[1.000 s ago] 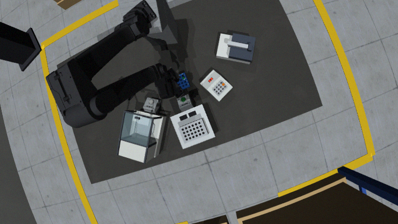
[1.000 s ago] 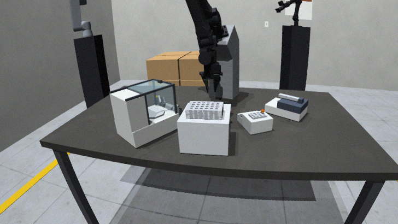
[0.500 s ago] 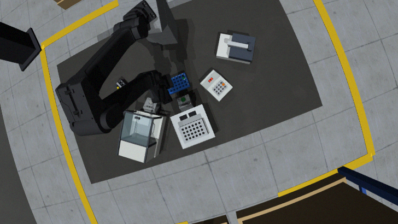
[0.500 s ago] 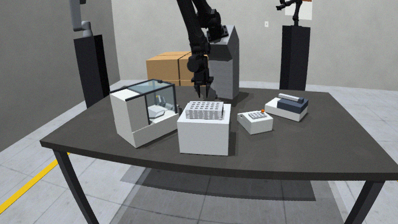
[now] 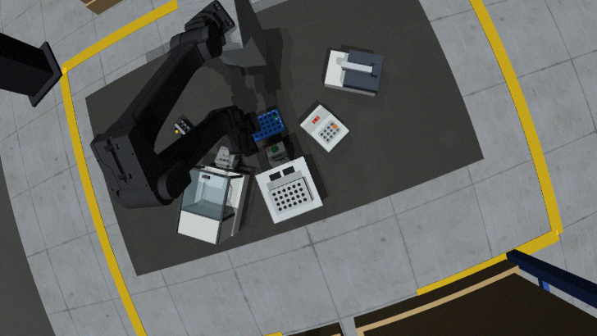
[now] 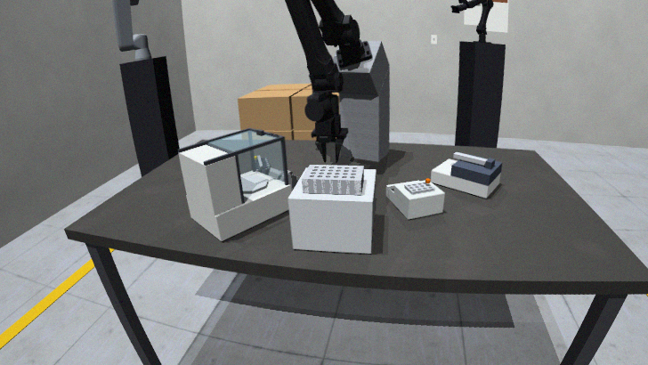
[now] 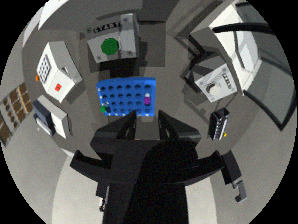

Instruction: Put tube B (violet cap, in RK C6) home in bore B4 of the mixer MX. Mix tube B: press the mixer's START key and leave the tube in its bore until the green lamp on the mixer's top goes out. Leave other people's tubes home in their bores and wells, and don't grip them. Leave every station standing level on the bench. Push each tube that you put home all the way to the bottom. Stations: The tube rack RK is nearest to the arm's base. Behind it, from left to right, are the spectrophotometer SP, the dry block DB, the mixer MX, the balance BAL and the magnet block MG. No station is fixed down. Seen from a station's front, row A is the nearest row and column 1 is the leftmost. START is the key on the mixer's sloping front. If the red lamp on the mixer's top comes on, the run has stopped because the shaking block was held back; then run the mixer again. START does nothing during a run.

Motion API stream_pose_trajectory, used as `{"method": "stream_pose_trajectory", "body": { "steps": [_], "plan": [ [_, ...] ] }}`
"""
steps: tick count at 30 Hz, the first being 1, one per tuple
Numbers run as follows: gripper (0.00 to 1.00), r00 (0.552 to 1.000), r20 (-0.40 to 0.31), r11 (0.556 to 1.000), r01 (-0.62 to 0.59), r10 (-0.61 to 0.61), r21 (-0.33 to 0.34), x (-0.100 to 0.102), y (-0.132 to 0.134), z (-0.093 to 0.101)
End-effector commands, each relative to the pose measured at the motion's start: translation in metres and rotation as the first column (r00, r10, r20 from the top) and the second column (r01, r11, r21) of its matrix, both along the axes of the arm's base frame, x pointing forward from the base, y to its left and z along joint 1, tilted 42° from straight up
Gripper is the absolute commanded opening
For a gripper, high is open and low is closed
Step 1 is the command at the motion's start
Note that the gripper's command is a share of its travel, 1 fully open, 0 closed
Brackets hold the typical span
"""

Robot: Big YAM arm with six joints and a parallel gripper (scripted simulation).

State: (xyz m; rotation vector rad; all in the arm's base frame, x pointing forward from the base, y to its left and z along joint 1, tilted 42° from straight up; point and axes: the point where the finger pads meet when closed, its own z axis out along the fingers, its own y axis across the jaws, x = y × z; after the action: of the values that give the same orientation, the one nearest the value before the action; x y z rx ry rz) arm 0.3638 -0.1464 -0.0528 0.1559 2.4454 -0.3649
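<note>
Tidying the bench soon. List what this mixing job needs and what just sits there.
Needed: tube B, rack RK, mixer MX, gripper.
Idle: spectrophotometer, dry block, balance, magnet block.

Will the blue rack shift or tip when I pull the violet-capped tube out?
Probably slides easily: the rack looks small and mostly holes, so light. The violet-capped tube sits near one end, so a slanted pull might tip it.
</note>
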Motion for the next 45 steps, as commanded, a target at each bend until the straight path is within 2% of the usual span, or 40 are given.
{"method": "stream_pose_trajectory", "body": {
  "steps": [1, 17, 23, 28, 45],
  "plan": [
    [0.36, 1.000, 0.009, 1.000, 0.014, -0.014, 0.005, 0.004, -0.006, -0.004],
    [0.36, 1.000, 0.004, 1.000, 0.002, -0.002, -0.004, 0.017, -0.013, -0.022],
    [0.36, 1.000, 0.019, 1.000, -0.001, 0.001, -0.009, 0.021, -0.012, -0.014],
    [0.36, 1.000, 0.000, 1.000, 0.001, -0.001, -0.002, 0.018, -0.012, -0.025],
    [0.36, 1.000, 0.003, 1.000, 0.002, -0.002, -0.003, 0.023, -0.015, -0.030]
  ]
}}
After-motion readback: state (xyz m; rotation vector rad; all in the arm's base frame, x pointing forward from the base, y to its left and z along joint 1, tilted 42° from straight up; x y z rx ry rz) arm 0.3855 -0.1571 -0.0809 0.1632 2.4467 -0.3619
